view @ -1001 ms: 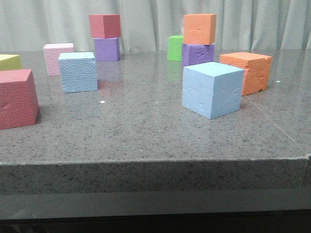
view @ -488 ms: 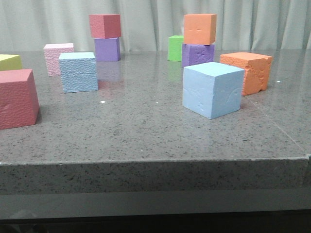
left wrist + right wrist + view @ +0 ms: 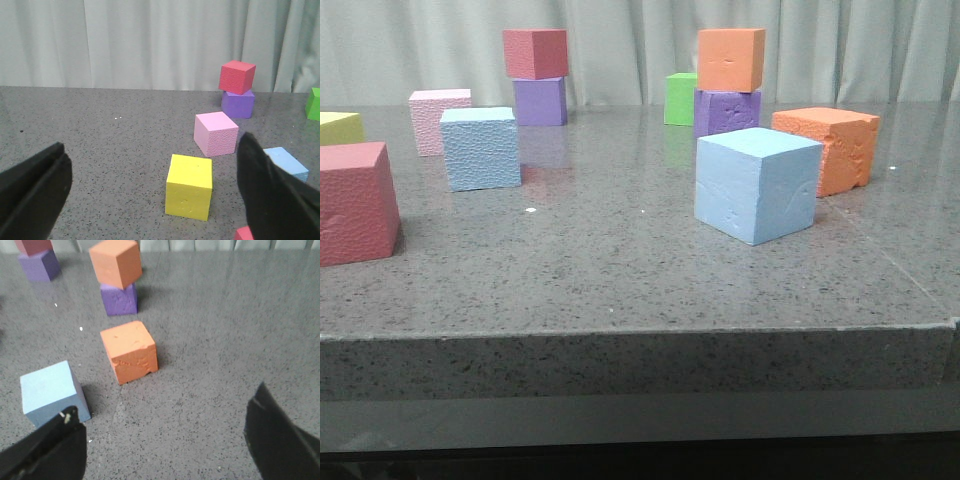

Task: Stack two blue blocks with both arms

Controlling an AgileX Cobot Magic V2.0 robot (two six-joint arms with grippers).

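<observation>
Nothing has shifted on the table over the last second: both blue blocks sit apart and unstacked, so the task has not begun. The left gripper [image 3: 150, 200] hangs wide open, the pebbled block [image 3: 285, 162] just beyond one finger. The right gripper [image 3: 165, 440] is also spread wide, probably above the table, the smooth block [image 3: 52, 390] beside one finger.
</observation>
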